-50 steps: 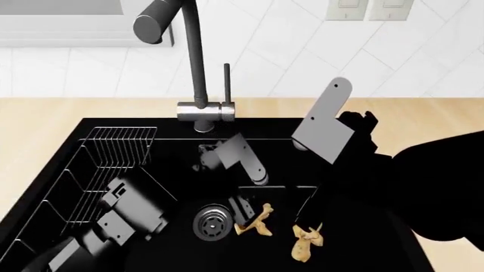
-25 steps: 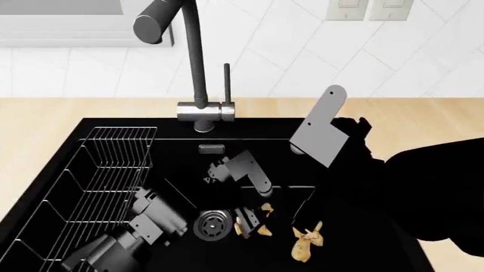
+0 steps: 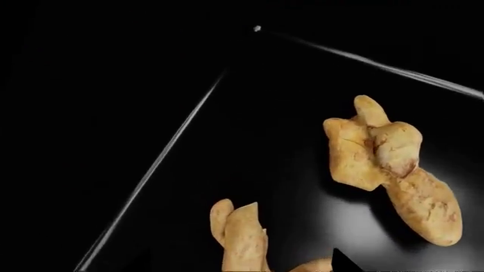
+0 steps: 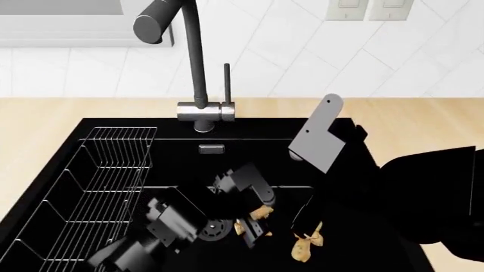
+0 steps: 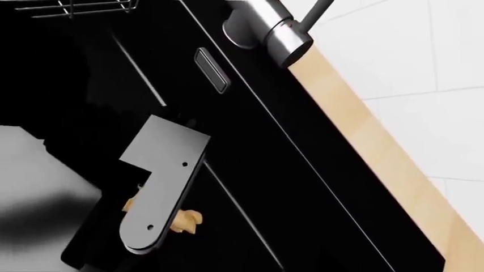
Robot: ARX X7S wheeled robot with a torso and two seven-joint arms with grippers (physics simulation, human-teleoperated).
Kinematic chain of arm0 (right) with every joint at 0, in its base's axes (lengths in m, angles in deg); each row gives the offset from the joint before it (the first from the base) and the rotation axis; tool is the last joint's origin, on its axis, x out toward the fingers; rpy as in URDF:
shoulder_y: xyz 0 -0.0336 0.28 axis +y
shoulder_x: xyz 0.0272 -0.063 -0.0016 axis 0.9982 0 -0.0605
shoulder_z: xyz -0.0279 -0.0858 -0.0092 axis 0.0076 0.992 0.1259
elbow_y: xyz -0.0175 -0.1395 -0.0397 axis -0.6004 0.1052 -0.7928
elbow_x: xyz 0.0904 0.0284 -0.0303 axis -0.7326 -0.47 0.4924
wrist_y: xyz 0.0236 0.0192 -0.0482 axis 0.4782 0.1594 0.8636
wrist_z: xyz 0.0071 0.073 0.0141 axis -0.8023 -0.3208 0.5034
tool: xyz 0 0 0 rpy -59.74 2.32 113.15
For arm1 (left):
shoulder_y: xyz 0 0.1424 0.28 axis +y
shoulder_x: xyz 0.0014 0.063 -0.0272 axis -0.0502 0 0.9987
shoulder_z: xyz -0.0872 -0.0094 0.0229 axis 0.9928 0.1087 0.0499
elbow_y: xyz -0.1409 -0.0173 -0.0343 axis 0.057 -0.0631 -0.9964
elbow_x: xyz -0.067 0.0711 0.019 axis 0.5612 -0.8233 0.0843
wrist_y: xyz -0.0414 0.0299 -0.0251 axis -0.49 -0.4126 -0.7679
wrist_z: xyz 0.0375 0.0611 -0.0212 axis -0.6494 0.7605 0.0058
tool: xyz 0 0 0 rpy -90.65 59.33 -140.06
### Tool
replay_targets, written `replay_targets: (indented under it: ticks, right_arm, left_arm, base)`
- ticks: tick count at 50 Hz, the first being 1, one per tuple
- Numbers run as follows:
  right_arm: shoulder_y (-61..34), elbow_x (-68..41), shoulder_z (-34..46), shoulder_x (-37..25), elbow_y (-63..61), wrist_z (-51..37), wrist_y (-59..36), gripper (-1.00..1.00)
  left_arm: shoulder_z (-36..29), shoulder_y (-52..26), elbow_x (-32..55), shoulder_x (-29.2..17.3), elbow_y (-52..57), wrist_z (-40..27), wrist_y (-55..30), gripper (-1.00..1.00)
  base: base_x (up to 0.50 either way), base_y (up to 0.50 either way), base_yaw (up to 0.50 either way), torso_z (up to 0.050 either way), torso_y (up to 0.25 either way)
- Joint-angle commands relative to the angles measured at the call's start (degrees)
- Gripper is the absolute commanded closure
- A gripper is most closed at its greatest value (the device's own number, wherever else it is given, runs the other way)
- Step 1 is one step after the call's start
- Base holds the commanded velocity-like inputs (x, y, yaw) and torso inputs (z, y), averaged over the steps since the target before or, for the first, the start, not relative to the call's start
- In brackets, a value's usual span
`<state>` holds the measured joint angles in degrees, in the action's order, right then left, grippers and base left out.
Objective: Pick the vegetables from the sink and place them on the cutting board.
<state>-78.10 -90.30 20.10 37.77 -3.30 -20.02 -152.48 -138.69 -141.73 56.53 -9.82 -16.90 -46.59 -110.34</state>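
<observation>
Two knobbly tan roots [image 3: 393, 170] lie in the black sink [image 4: 90, 127] (neither arm's fingers readable).

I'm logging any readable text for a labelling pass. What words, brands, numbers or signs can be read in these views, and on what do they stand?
None: no words, brands, numbers or signs are readable in any view.
The faucet, the sink, the wire rack, the wall switch plates and the two vegetables all show plain, unmarked surfaces.
</observation>
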Motion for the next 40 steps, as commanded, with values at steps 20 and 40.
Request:
replay_targets:
  ticks: [20, 40]
  right_arm:
    - [1.6, 2.75, 2.05, 0.01, 1.01, 1.98, 2.38, -1.0]
    - [2.39, 3.56, 2.78, 0.05, 1.16, 2.52, 3.64, -1.0]
  left_arm:
    - [-8.48, -0.58, 5.73, 3.52, -15.8, 0.13, 9.35, -1.0]
    - [-28.07, -1.82, 24.58, 3.57, -21.77, -3.55, 14.93, -1.0]
  base:
    - [0.0, 0.0, 0.0, 0.0, 0.0]
    - [0.0, 0.0, 0.0, 0.0, 0.0]
